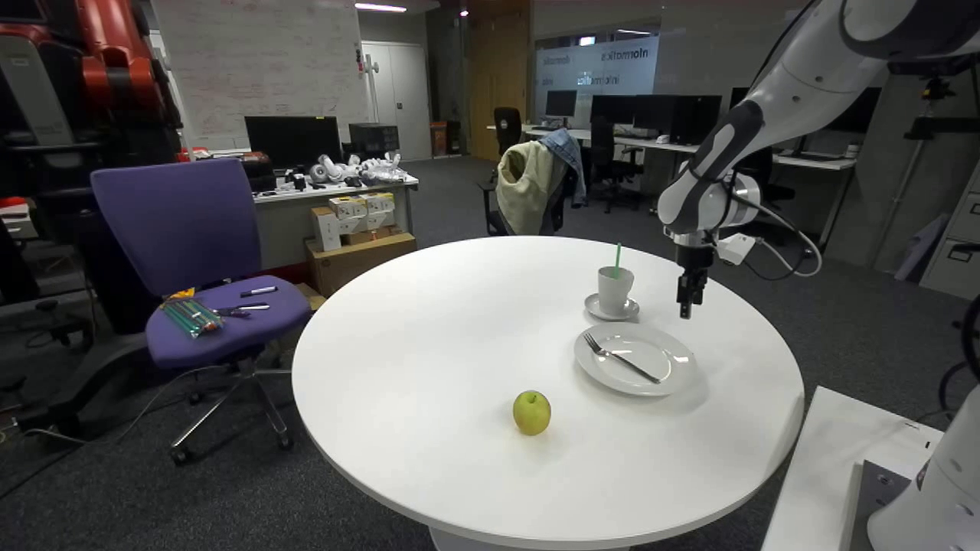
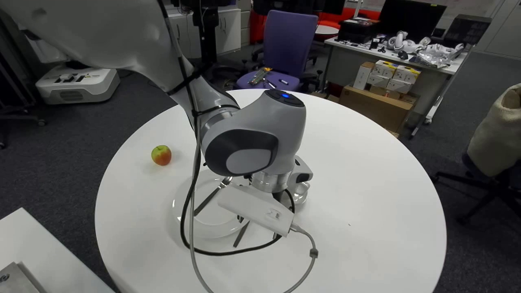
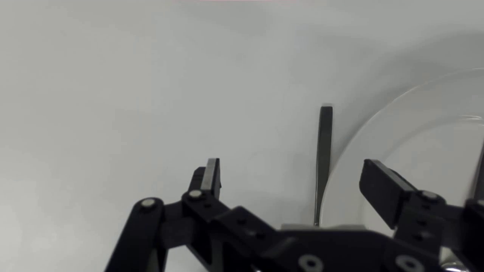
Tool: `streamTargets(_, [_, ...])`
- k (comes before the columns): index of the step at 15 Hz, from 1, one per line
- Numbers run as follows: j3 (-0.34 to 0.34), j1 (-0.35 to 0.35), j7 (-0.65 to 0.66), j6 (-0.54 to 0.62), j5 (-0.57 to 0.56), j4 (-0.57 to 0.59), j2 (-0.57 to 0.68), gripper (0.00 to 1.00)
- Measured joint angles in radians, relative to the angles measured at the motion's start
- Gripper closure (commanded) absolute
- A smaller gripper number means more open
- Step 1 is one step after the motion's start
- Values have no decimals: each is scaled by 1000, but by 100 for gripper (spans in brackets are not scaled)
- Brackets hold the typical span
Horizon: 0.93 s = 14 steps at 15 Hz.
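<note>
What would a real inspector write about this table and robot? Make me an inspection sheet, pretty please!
Surface: round white table.
Job's things: dark cutlery handle on the table, right by the plate; its other end is hidden. Fork lying on the plate.
Clutter: apple; cup on a saucer, green stick in the cup.
Fingers: open, holding nothing; the handle shows between them in the wrist view.
Cables: black cable and grey cable looping off the arm.
Surroundings: purple chair near the table; monitor and whiteboard farther back.

Both ext. cams obliquely down on same tbl (image 1: 429, 344), wrist cam close over plate rim (image 3: 401, 121)
</note>
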Motion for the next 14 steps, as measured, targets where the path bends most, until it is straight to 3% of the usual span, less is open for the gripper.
streamTargets(2, [0,0,3,3,-3,-1,15,0])
streamTargets(3, [-1,0,4,9,-3,-1,24,25])
streamTargets(6, [-6,-3,4,19,-3,0,37,40])
streamTargets(10, [-8,-22,4,19,-3,3,37,71])
streamTargets(14, [-9,-21,4,19,-10,-1,43,83])
